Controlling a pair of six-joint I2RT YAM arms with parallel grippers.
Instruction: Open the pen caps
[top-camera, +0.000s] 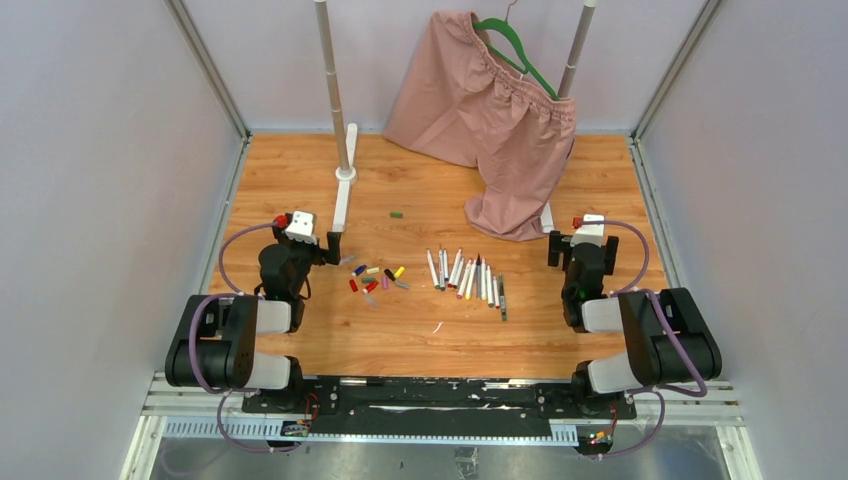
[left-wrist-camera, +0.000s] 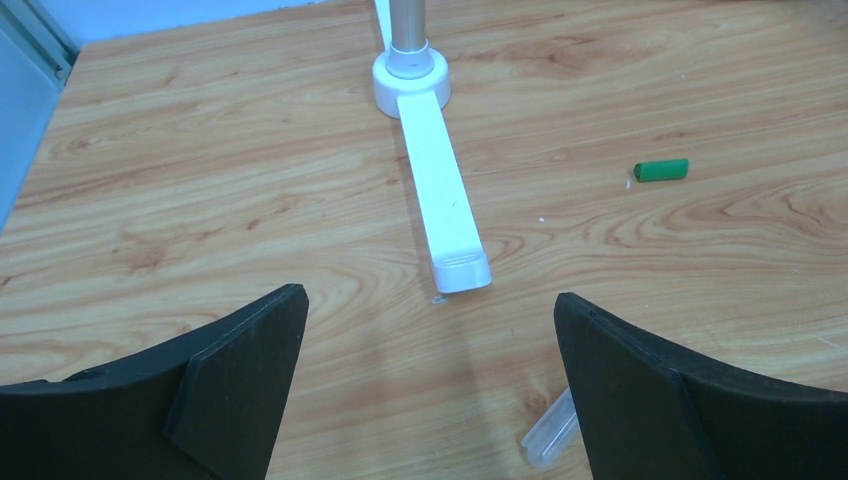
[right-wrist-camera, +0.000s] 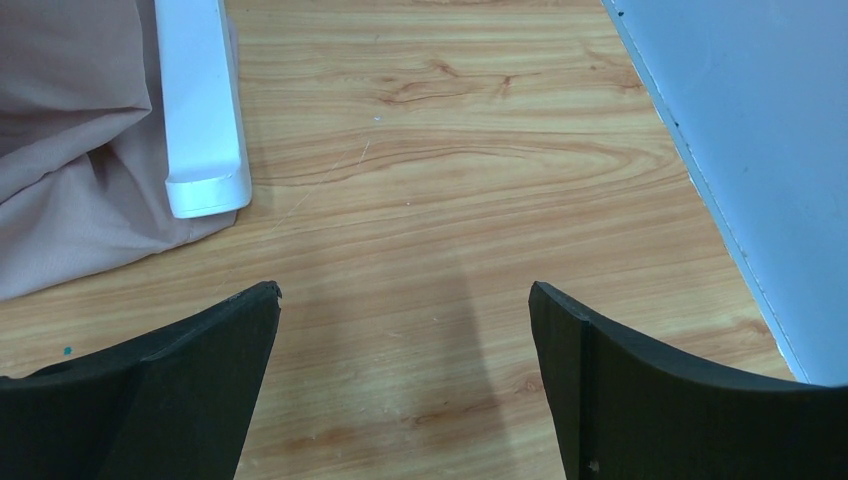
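Observation:
Several pens (top-camera: 468, 274) with white barrels lie side by side at the table's middle. A cluster of small coloured pen caps (top-camera: 375, 279) lies to their left. One green cap (top-camera: 397, 213) lies apart, farther back; it also shows in the left wrist view (left-wrist-camera: 661, 170). A clear cap (left-wrist-camera: 551, 433) lies by the left gripper's right finger. My left gripper (left-wrist-camera: 430, 315) is open and empty, left of the cap cluster. My right gripper (right-wrist-camera: 405, 300) is open and empty over bare wood at the right, away from the pens.
A rack with two poles on white feet (top-camera: 343, 195) stands at the back; its left foot shows in the left wrist view (left-wrist-camera: 440, 190), its right foot in the right wrist view (right-wrist-camera: 200, 110). Pink shorts (top-camera: 490, 110) on a green hanger drape onto the table. Grey walls enclose the table.

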